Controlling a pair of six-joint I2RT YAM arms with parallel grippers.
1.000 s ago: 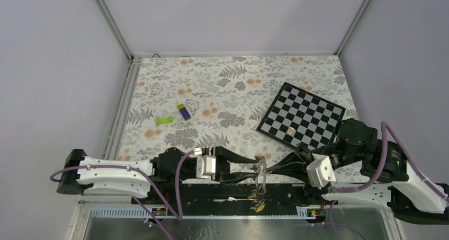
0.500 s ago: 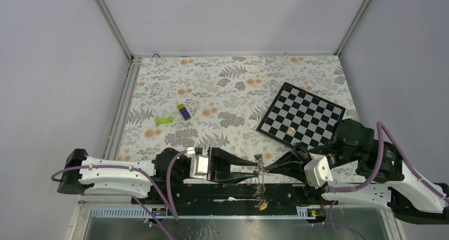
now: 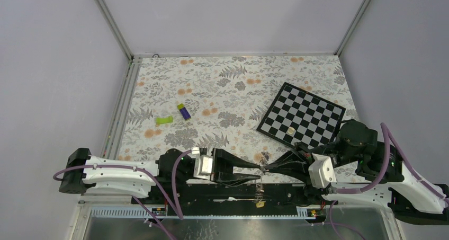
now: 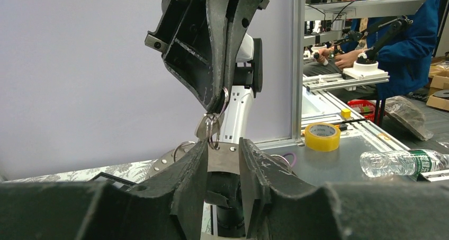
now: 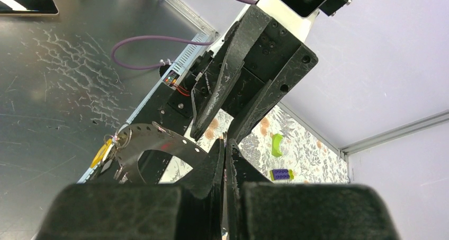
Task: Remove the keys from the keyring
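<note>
Grip check, biggest piece first. Left gripper (image 4: 223, 147): partly open and still opening, fingers apart near the flat band of the keyring (image 5: 159, 138), not holding the plate. Right gripper (image 5: 224, 150): pressed fully together, apparently nipping a small wire loop (image 4: 212, 129) directly above the left gripper's tips and almost touching them. Keys (image 5: 108, 150): dangling in a bunch from the keyring's low side, below both grippers, one with a yellow tag; too small to count.

Judged from this, mid-extraction of one loop, nothing freed yet. To do it well:
- Close the left gripper on the band as the anchor; hold firm and steady.
- Draw the loop along the line of its hole in the band, not straight off, turning slightly to walk the wire through rather than jam it.
- Move slowly and watch for the plate twisting in the left grip.
- Avoid swinging the bunch into the right gripper.
</note>
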